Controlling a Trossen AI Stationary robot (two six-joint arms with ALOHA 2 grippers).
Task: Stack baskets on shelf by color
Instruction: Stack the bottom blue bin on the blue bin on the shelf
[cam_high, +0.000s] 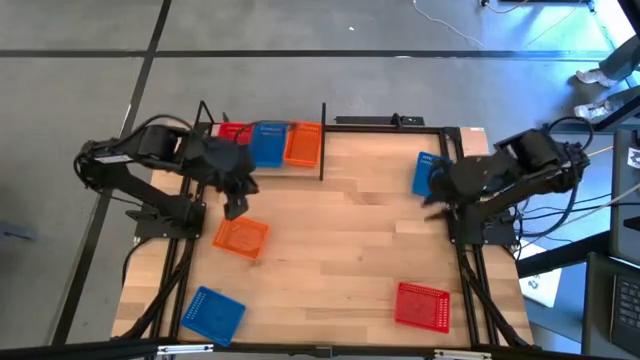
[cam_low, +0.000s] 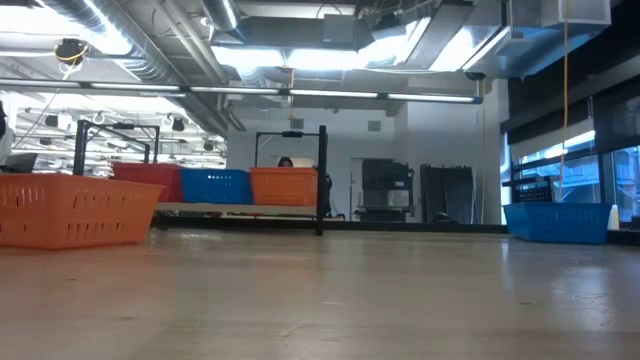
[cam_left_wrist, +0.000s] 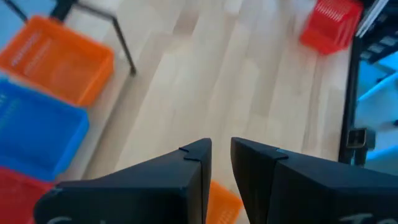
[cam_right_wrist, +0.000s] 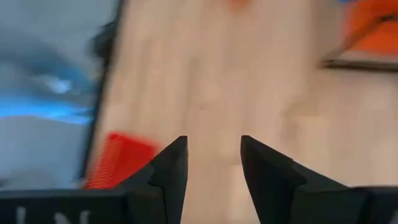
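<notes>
The shelf (cam_high: 262, 160) stands at the table's far left, with red (cam_high: 230, 130), blue (cam_high: 268, 144) and orange (cam_high: 303, 144) baskets side by side on its board. Loose baskets rest flat on the table: an orange one (cam_high: 241, 237), a blue one (cam_high: 212, 312), a red one (cam_high: 422, 304) and a blue one (cam_high: 428, 172). My left gripper (cam_high: 235, 205) hangs in front of the shelf, just beyond the loose orange basket (cam_left_wrist: 221, 202), its fingers a narrow gap apart and empty. My right gripper (cam_high: 435, 202) is open and empty beside the far-right blue basket.
The shelf's black upright post (cam_high: 322, 140) stands right of the orange basket on the shelf. Bare wood lies across the table's middle (cam_high: 350, 240). Neither gripper shows in the low view, where the orange basket (cam_low: 70, 210) and the far-right blue basket (cam_low: 558, 222) stand on the tabletop.
</notes>
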